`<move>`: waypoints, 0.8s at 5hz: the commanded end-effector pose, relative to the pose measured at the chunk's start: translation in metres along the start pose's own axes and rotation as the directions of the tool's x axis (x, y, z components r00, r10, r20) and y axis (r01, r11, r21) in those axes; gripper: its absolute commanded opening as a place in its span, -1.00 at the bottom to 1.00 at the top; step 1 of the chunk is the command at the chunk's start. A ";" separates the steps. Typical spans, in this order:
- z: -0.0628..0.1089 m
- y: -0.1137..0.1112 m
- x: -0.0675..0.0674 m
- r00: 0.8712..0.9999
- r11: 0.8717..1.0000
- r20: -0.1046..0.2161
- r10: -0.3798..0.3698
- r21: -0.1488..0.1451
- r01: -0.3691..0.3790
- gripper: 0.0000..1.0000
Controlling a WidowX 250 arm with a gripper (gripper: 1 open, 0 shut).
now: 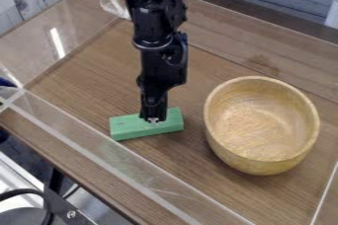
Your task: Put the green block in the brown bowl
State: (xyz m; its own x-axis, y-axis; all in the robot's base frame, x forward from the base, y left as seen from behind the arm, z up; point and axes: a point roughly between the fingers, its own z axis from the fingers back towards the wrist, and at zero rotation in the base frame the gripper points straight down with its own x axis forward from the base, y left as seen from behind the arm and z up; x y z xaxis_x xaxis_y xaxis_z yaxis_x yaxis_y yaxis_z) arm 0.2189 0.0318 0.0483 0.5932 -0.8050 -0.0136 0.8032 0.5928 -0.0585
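The green block (145, 125) lies flat on the wooden table (79, 71), to the left of the brown bowl (263, 123) and clearly apart from it, with a strip of bare table between the two. The bowl sits upright and empty, so the placement itself is not yet done.

The gripper (152, 116) points straight down over the block, its tips at the block's upper face near the middle of the bar. The jaws stand closed, pinched to their narrowest, and they appear to be on top of the green block, not closed on it across its short width. The block rests on the table and shows no gap beneath it, which suggests that it has not been lifted.

By this reading the block is not yet grasped, and most of the task is left: grasping the block, raising it clear of the table, carrying it rightward toward the bowl, passing over the bowl's thick near rim, and releasing it inside. A clear wall (93, 160) runs along the table's edge on the side of the block away from the bowl's far rim, out of the path.
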 end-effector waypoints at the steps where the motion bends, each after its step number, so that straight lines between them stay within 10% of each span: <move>1: 0.012 0.010 0.007 1.000 0.999 0.031 -0.002 0.053 0.001 -1.00; 2: 0.010 0.010 0.008 0.999 0.999 0.033 0.000 0.051 -0.002 -1.00; 3: 0.007 0.011 0.008 0.999 0.999 0.035 -0.001 0.045 0.000 1.00; 4: 0.006 0.012 0.009 0.999 0.999 0.038 0.000 0.044 -0.002 -1.00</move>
State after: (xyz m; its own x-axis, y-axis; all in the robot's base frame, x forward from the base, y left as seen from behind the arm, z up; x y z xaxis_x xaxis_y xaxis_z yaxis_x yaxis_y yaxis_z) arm 0.2224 0.0302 0.0447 0.5961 -0.8029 0.0030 0.8018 0.5950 -0.0549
